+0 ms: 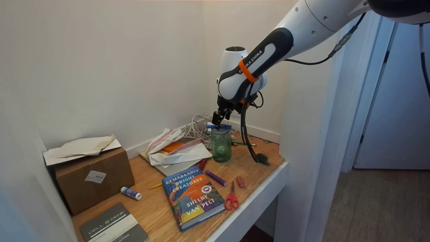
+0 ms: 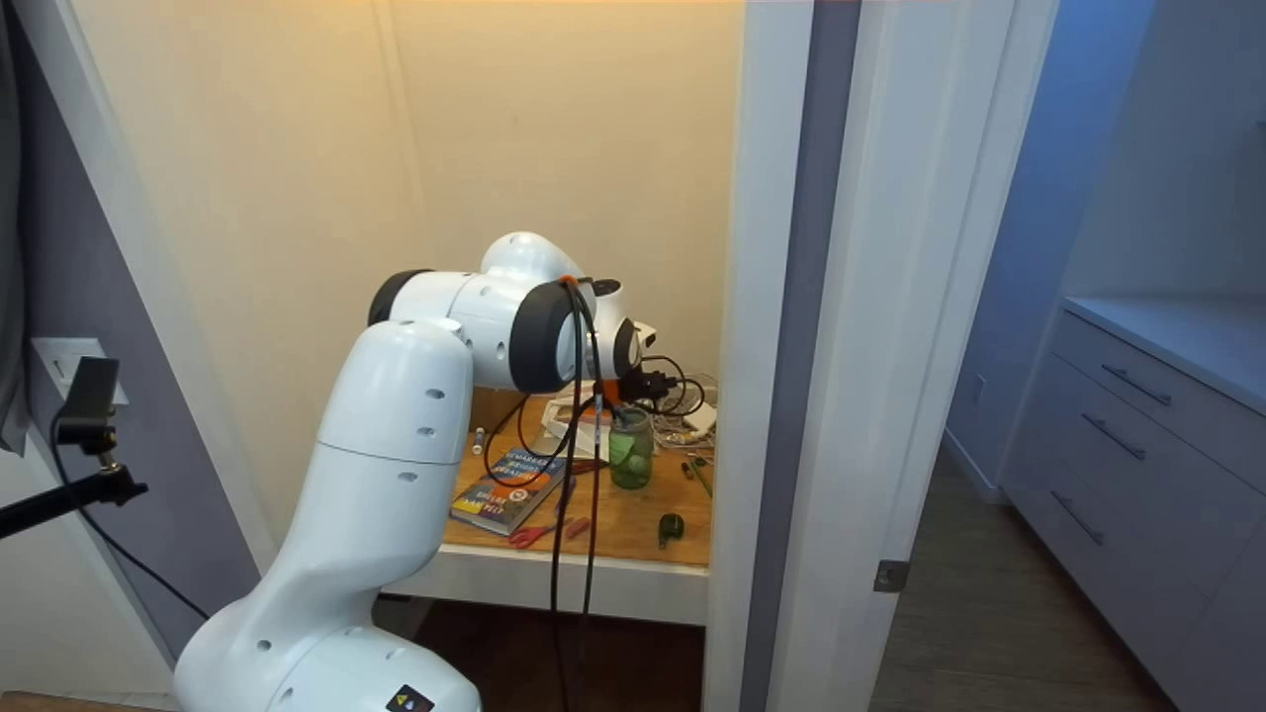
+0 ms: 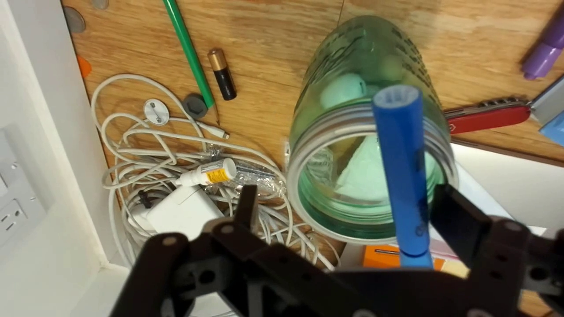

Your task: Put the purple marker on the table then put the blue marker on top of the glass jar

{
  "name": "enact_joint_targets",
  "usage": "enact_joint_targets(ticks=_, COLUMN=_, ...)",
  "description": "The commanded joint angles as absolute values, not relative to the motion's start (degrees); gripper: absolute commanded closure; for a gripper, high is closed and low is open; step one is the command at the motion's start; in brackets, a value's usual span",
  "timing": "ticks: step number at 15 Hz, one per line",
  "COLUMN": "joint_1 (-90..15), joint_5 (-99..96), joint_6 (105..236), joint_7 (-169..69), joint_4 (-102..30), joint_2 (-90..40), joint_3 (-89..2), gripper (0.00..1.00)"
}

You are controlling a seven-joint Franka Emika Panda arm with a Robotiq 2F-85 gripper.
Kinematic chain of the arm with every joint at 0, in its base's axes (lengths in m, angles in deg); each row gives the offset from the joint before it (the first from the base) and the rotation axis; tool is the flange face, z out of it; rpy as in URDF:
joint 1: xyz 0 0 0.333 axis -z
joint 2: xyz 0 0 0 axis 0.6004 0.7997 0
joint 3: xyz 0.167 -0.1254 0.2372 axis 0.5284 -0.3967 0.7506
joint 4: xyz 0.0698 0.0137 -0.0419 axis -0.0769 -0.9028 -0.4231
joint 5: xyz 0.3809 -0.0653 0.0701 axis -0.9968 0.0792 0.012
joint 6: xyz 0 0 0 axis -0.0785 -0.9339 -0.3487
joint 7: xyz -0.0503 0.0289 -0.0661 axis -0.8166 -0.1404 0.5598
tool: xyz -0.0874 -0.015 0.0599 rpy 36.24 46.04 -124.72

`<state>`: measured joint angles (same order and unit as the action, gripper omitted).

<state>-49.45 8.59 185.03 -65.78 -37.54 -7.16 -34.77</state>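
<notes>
1. Glass jar (image 3: 341, 125): one, upright on the worktop (image 3: 273, 53)
2. Claw (image 3: 346, 200): spread at the jar's top, seemingly grasping nothing
3. Blue marker (image 3: 404, 171): across the jar's mouth; placement looks complete
4. Purple marker (image 3: 546, 48): on the worktop, in front of the jar; done, apparently only claw withdrawal left

- Green-tinted cylindrical glass jar (image 1: 221, 146): smooth, glossy
- Slim bright-blue cylindrical marker (image 3: 402, 171): smooth, soft-sheened plastic
- Light wooden tabletop (image 3: 269, 44): visibly grained
- Near its white front edge (image 1: 255, 210), red scissors (image 1: 232, 197): plastic-looking handles
</notes>
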Motion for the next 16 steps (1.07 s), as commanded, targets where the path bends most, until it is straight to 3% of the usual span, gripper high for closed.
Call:
enact_joint_targets(ticks=1, joint_1=-49.9, joint_5=9.9, joint_6=185.2, joint_7=-65.0, joint_4=-36.2, joint_2=-6.5, joint_3=-35.3, gripper=0.0)
enact_joint_targets(ticks=16, joint_1=-50.2, joint_5=10.0, joint_6=184.7, joint_7=-64.7, joint_4=-36.2, joint_2=-7.7, joint_3=-35.4, gripper=0.0)
